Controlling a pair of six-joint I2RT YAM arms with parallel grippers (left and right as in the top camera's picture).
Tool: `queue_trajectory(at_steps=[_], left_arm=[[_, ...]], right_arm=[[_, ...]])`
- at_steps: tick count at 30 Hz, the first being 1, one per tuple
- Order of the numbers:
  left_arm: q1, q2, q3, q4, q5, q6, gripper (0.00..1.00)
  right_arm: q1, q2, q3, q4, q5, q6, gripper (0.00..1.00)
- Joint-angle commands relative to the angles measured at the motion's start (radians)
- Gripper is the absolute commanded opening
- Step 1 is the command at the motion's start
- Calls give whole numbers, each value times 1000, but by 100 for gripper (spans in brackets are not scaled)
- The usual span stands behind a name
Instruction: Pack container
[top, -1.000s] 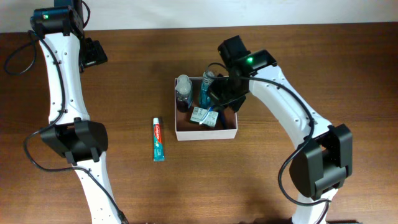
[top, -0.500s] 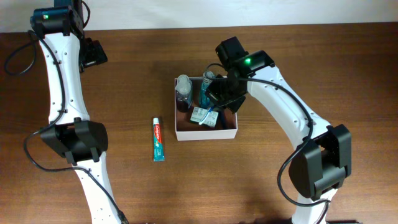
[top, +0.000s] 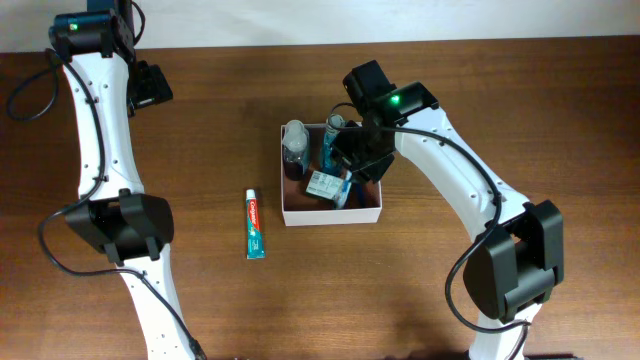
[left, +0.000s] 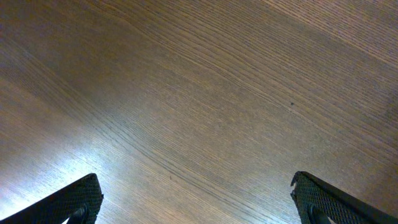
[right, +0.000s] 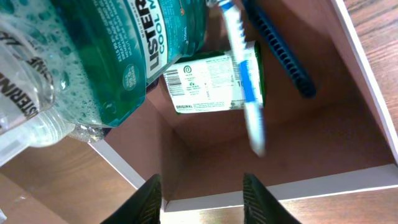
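Overhead view, item: container (top: 330, 216), square and shallow; thin white walls, reddish-brown inner floor; position, centre of the wooden desk (top: 200, 310), slightly right of middle, under the right arm.
Contents, overhead: clear bottle (top: 296, 145) in the far left corner; green mouthwash bottle (top: 329, 150) beside it; small green-and-white soap box (top: 325, 185) lying on the floor nearer the front.
Right wrist view, same container (right: 373, 81): white wall along the right and bottom edges, bare brown floor at centre; mouthwash bottle (right: 143, 43) and clear bottle (right: 25, 93) at upper left; soap box (right: 214, 78) label up; blue-and-white toothbrush (right: 245, 93), blurred, across the soap box; dark blue comb (right: 280, 56) beside it.
Right end effector (right: 202, 199) (top: 356, 152): over the container's far right part; fingers spread, nothing between them.
Left end effector (left: 199, 205) (top: 150, 86): far left, well apart from the container; fingers spread wide over bare wood.
Outside the container: toothpaste tube (top: 255, 224) flat on the desk, to its left.
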Motion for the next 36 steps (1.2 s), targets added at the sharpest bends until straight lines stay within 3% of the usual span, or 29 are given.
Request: queue_trajectory(at_steps=[1,13,18,22,26,29,36], left_arm=[[1,-5,-3,-2,-7,-13,99],[1,-5,-3,-2,-7,-13,99],[1,-5,-3,-2,-7,-13,99],[1,-5,-3,-2,-7,-13,99],[1,-5,-3,-2,-7,-13,99],[1,-5,-3,-2,-7,-13,99],[1,-5,-3,-2,-7,-13,99]], right_arm=[[6,6,15,2,17,5,41],[-93,5,17,-50,12,-101,42],[-174,5,17,-95,13,-214,43],[-259,5,17,-94,35,-401,44],[-340,5,17,-102,233,-630,64],[-391,5,15,-136,397,-674,96],[-517,5,15,-186,493,-675,99]])
